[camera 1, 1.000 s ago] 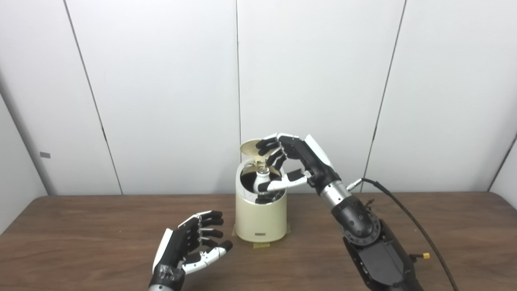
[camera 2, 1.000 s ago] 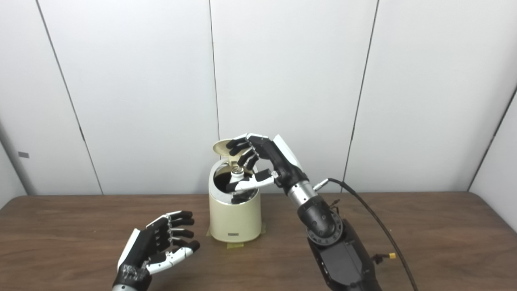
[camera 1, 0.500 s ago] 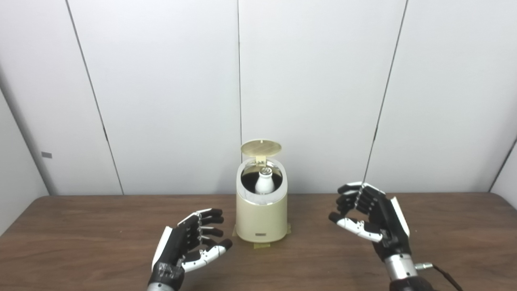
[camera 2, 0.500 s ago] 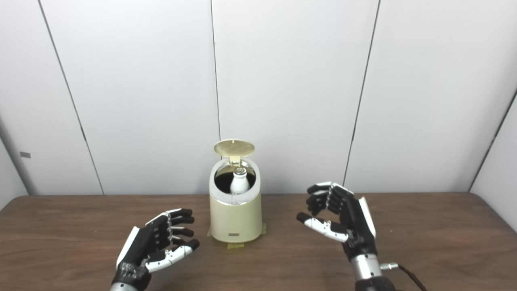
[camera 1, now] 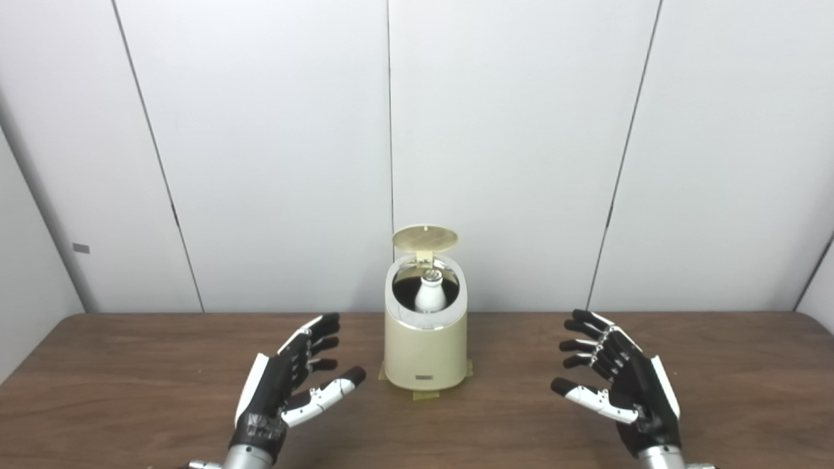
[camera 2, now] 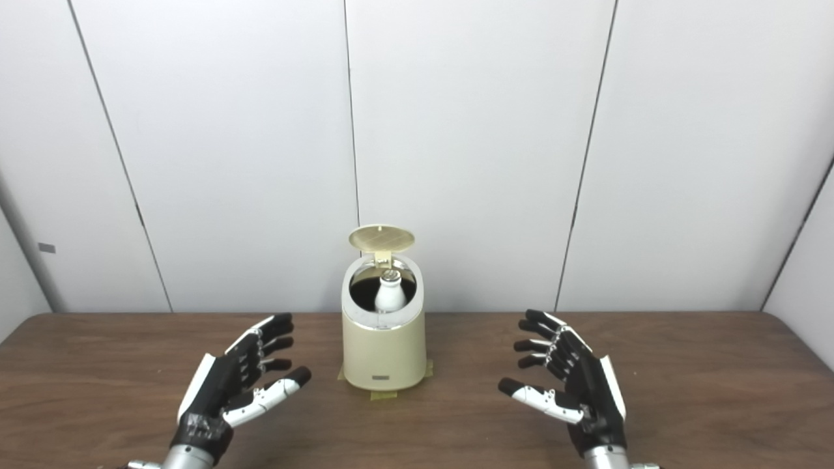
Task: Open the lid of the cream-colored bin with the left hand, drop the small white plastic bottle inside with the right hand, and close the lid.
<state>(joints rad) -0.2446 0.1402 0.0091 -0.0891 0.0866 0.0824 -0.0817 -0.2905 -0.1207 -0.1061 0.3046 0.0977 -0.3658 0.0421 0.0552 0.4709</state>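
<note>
Low in the left of the frame, the left hand (camera 1: 287, 384) hovers over the table (camera 1: 130, 391), fingers spread, holding nothing. At centre stands the bin (camera 1: 425, 345) on the table's far half, its lid (camera 1: 425, 238) tipped up at the back. A bottle (camera 1: 429, 294) stands upright inside the bin's mouth, cap showing. Low in the right of the frame, the right hand (camera 1: 619, 384) is likewise spread and empty, well apart from the bin.
</note>
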